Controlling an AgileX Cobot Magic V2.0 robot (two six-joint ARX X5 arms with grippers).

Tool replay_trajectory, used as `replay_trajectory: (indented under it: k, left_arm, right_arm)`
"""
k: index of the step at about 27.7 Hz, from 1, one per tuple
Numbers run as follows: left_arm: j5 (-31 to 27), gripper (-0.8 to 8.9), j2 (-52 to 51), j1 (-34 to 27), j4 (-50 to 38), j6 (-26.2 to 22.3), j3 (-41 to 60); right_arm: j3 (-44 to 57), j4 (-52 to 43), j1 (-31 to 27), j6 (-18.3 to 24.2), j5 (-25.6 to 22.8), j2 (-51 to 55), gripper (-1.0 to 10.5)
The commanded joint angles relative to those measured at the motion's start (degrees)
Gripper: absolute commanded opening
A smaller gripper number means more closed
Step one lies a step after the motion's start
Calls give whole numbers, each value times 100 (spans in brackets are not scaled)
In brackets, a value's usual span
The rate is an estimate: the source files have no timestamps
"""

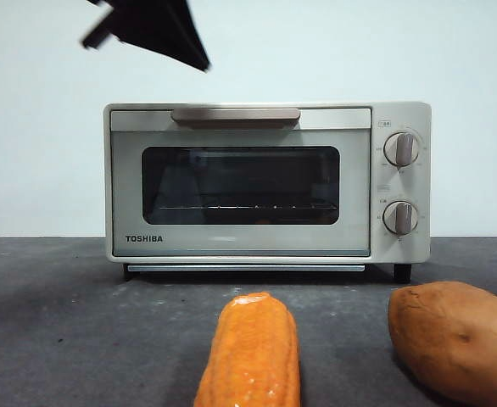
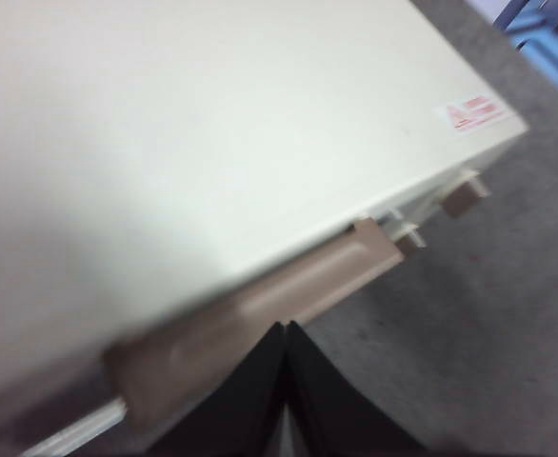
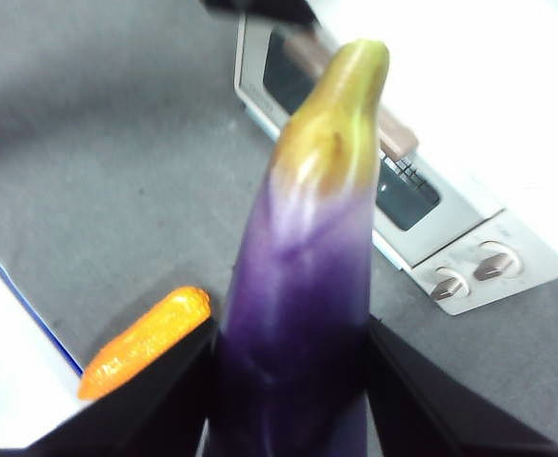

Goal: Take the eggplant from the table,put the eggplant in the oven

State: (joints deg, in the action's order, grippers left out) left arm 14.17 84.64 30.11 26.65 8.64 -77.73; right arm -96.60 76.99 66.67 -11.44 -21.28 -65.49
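The right end effector [image 3: 293, 381] grips the eggplant [image 3: 303, 286] between its two black jaws, holding it up off the worktop [image 1: 62, 322] with the yellowish stem end pointing toward the oven [image 1: 265, 182]. The left end effector [image 2: 286, 381] has its jaws closed together, empty, just above the beige door handle [image 2: 260, 309] at the oven's top front edge; in the front view it shows as a dark tip above the oven.

The oven door looks closed, so the step in hand is likely opening it. To do that well, the left end effector should catch the handle squarely near its middle and swing the door down evenly, so the light oven does not slide. The right arm should hold the eggplant clear until the opening is free, then enter stem first, level with the rack.

The worktop is dark grey and matte. A corn cob [image 1: 250, 352] and a sweet potato [image 1: 456, 339] lie in front of the oven, well apart from it. Behind is a plain white wall [image 1: 469, 59].
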Motion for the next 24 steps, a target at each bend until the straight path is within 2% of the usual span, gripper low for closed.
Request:
replay_trajectory:
  k: [1, 7, 12, 18, 24]
  left_arm:
    - [-289, 6, 470, 197, 11, -409, -411]
    - [-881, 6, 1106, 398, 96, -807, -804]
    - [-866, 6, 1217, 496, 492, -822, -804]
    - [-776, 6, 1213, 730, 1333, -824, -813]
    - [-584, 6, 1213, 1067, 2223, -949, -815]
  right_arm:
    - [-87, 444, 70, -186, -24, 122, 185]
    - [-83, 444, 70, -326, -22, 461, 185]
    - [-79, 444, 68, -358, -42, 612, 185]
    - [2, 444, 68, -352, -310, 614, 185]
    - [328, 444, 68, -308, -321, 603, 185]
